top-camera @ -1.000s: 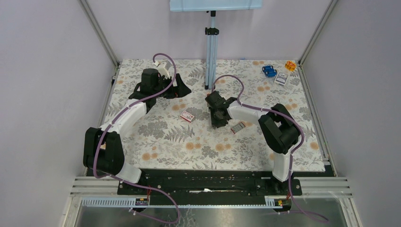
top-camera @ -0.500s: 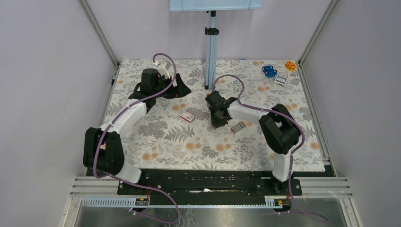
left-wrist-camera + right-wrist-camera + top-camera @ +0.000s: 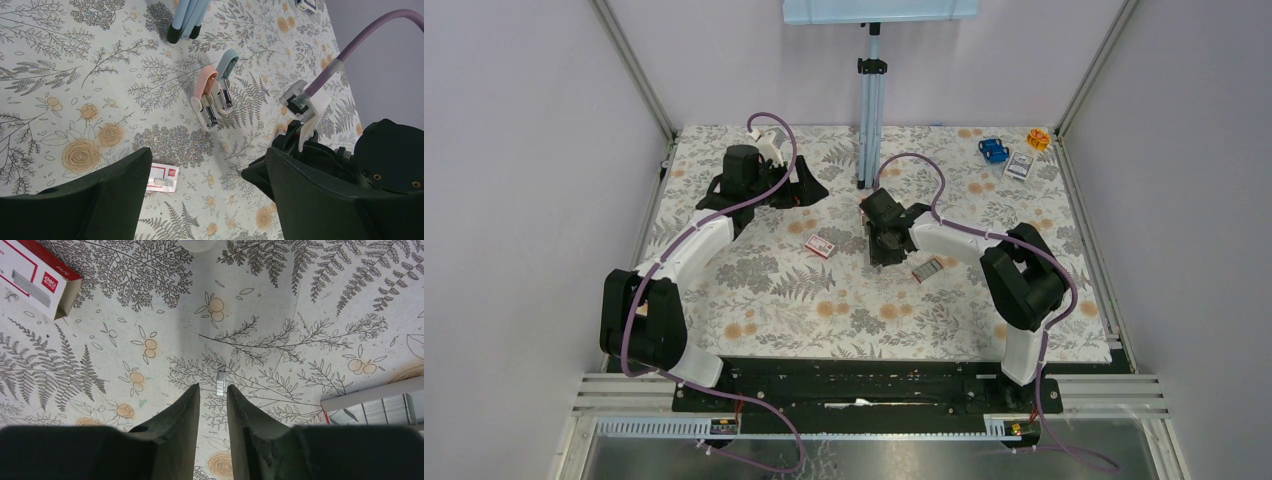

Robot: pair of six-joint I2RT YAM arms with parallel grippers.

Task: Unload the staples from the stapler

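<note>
The left arm [image 3: 694, 245] stretches from its near-left base to the far left of the table, and the left gripper [image 3: 207, 165] hangs there with its jaws wide and nothing between them. The right arm [image 3: 984, 250] folds at the elbow and reaches left toward the middle. The right gripper [image 3: 212, 390] points down at the cloth, its jaws a narrow slit apart and holding nothing.

A floral cloth [image 3: 824, 310] covers the table, with pale lilac walls [image 3: 524, 150] around it and a blue pole [image 3: 869, 120] standing at the far middle. A red staple box [image 3: 821, 245] lies left of the right gripper, and an open box [image 3: 927, 268] lies to its right.

The pink stapler [image 3: 205, 95] and the teal stapler [image 3: 226, 75] lie side by side, just beyond the left gripper. Their long axes are roughly parallel, with the coloured ends toward the pole's foot and the metal ends toward the gripper. A short staple strip [image 3: 221, 380] lies on the cloth just past the right fingertips.
</note>
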